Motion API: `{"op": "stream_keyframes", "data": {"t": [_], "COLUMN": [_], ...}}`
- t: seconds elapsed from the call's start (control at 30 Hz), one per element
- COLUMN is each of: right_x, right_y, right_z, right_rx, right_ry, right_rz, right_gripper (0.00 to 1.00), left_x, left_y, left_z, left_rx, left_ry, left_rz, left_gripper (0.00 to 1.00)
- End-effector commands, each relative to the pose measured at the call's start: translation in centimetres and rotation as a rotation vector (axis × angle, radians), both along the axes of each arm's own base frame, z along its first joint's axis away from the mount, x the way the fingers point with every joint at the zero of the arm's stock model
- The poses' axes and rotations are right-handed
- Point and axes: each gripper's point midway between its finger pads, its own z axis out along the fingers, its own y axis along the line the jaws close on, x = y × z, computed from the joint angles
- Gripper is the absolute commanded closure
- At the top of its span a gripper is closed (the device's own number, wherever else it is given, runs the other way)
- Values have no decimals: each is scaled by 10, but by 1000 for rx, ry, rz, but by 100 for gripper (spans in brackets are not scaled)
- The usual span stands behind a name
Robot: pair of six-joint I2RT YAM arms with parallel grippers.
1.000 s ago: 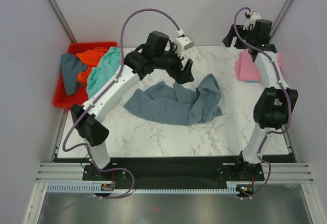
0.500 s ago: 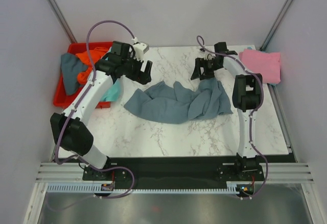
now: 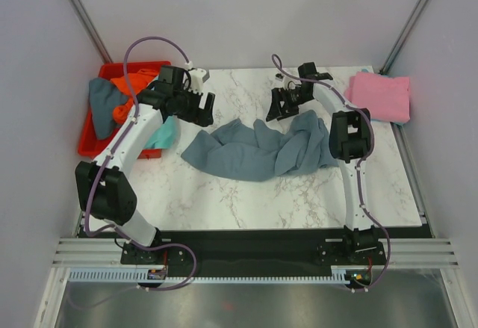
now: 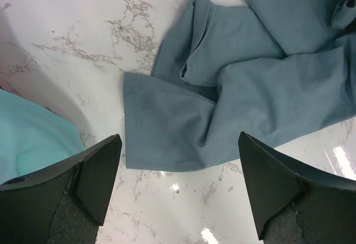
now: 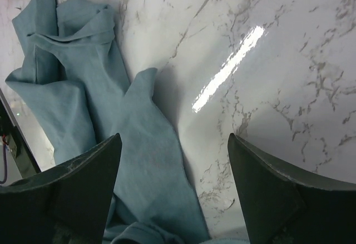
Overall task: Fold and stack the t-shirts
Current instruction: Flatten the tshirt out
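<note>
Far left, red bin [image 3: 87, 143] on the counter's back left corner: holds an orange t-shirt [image 3: 131, 84] and a dark grey-blue t-shirt [image 3: 100, 105], both bunched. Next, teal t-shirt [image 3: 167, 131]: spills from the bin's right side onto the counter, partly hidden by the left arm. Left fingers [image 4: 89, 183]: spread wide, grip nothing, hover over the left end of the slate blue-grey t-shirt [image 3: 250, 152]. That shirt: lies crumpled and unfolded across mid-counter, creased in long folds, only a small gap from the teal t-shirt. Right fingers [image 5: 72, 194]: also spread wide, grip nothing, hang over the middle of the shirt's back edge and bare marble. Far right, pink t-shirt [image 3: 379, 95]: rests folded at the counter's back corner.
</note>
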Motion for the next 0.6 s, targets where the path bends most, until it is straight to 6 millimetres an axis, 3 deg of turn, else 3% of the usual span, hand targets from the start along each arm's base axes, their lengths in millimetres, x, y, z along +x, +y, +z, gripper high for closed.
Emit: {"op": "stream_keyframes", "data": {"t": [0.0, 0.17, 0.37, 0.57], "right_x": [4, 5, -10, -12], "right_y": [11, 28, 43, 42], "right_z": [-20, -30, -28, -34], "right_rx": [-5, 8, 21, -1], "right_ry": [-11, -19, 2, 8], "right_rz": [41, 73, 110, 106], "right_gripper": [14, 14, 18, 40], "left_x": [-5, -11, -15, -16], "left_y": [-2, -2, 0, 0], "left_z": [14, 11, 9, 6], "left_rx": [-34, -33, -31, -29], "left_ry": [-26, -20, -14, -7], "left_rz": [7, 5, 5, 5], "left_gripper": [7, 7, 7, 7]}}
